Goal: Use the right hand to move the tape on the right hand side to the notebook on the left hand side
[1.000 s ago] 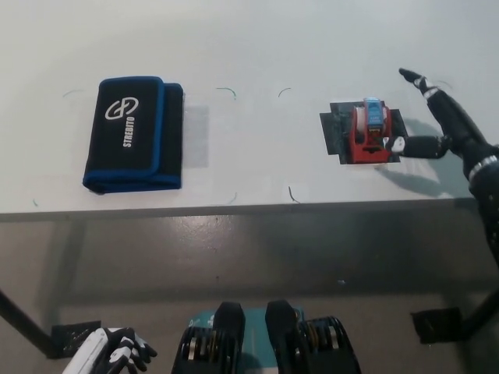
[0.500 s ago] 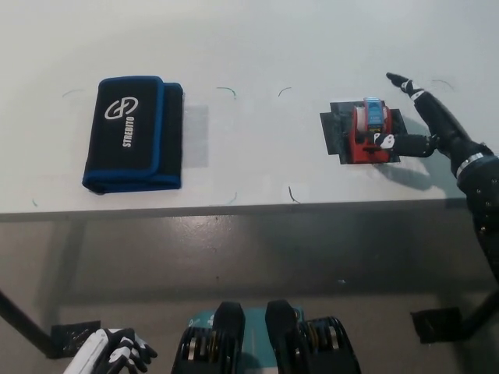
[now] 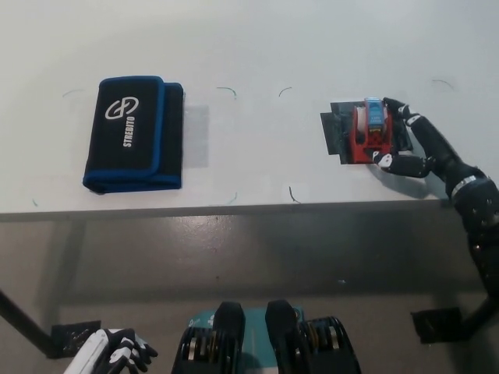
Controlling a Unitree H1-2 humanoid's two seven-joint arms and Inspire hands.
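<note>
The tape (image 3: 367, 131), a red dispenser with a blue top, sits on a small black mat (image 3: 336, 133) at the right of the white table (image 3: 257, 47). My black right hand (image 3: 408, 145) reaches in from the right and brackets the tape's right end. One of its fingers (image 3: 392, 106) lies by the far side and another by the near side, both close to or touching it. The tape still rests on the mat. The notebook (image 3: 132, 134), black with a blue border and a white logo, lies flat at the left. My white left hand (image 3: 115, 350) rests low at the bottom left, below the table.
The table's front edge (image 3: 234, 207) runs across the middle of the picture, with grey floor below it. Thin pen marks (image 3: 226, 90) dot the table between notebook and tape. A dark table foot (image 3: 435, 323) stands at the lower right.
My right hand has moved left and down toward the tape, and its spread fingers have closed in around the tape's right end. Tape, notebook and left hand have stayed put.
</note>
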